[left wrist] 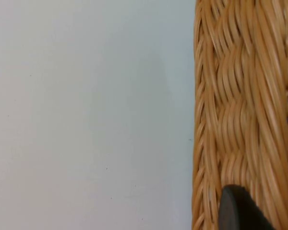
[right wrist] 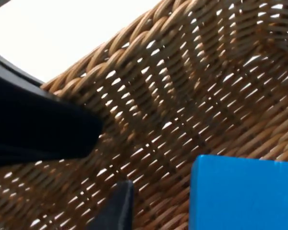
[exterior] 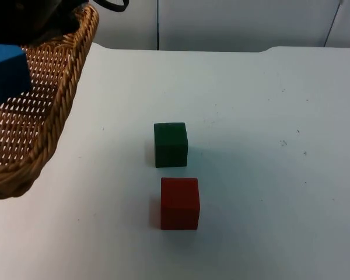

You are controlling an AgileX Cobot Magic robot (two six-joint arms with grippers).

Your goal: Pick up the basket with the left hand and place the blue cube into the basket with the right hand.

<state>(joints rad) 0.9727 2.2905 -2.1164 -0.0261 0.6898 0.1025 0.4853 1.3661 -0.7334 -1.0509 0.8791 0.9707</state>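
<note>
The wicker basket [exterior: 64, 99] hangs at the table's left edge, tilted and raised off the white top. My left gripper [left wrist: 240, 213] is shut on its woven rim [left wrist: 240, 96]; a black fingertip [left wrist: 233, 208] presses against the weave. The blue cube [exterior: 6, 73] lies inside the basket on its woven floor. In the right wrist view the blue cube [right wrist: 242, 194] sits on the weave next to my right gripper [right wrist: 153, 211], which is open; its fingertip [right wrist: 117, 206] stands apart from the cube with wicker showing between them. A black arm part [exterior: 23, 17] hangs over the basket's far end.
A dark green cube [exterior: 171, 144] stands near the table's middle, with a red cube [exterior: 179, 203] just in front of it. The white table [exterior: 268, 175] stretches to the right. The grey partition wall [exterior: 233, 23] closes off the back.
</note>
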